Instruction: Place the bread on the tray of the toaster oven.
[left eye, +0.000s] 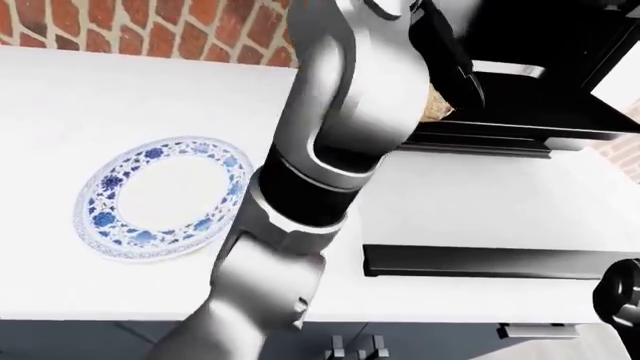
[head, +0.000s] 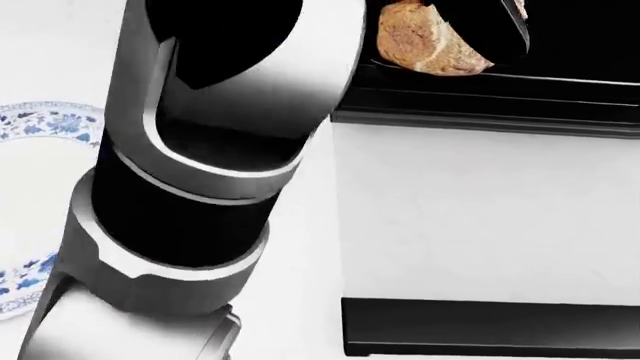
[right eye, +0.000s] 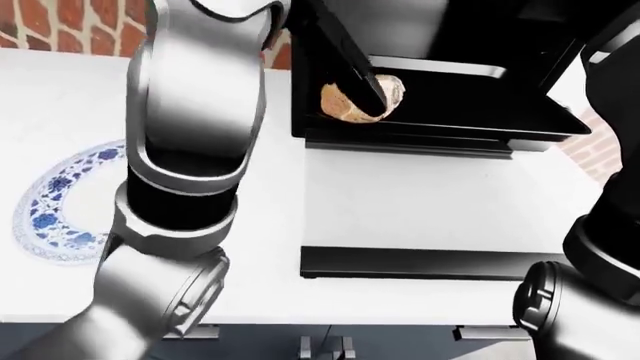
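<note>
The bread (head: 425, 41), a round brown roll, is at the left end of the toaster oven's black tray (right eye: 470, 101), inside the open toaster oven (right eye: 450, 30). My left arm reaches up across all views, and my left gripper (right eye: 372, 101) has its black fingers (right eye: 345, 64) closed round the bread. I cannot tell whether the bread rests on the tray or hangs just above it. My right arm (right eye: 600, 225) rises along the right edge of the right-eye view. Its hand is not clearly shown.
A blue-and-white patterned plate (left eye: 160, 196) lies on the white counter (head: 480, 217), left of my arm. A long black bar (right eye: 450, 264) lies across the counter below the oven. A brick wall (left eye: 150, 30) stands behind the counter.
</note>
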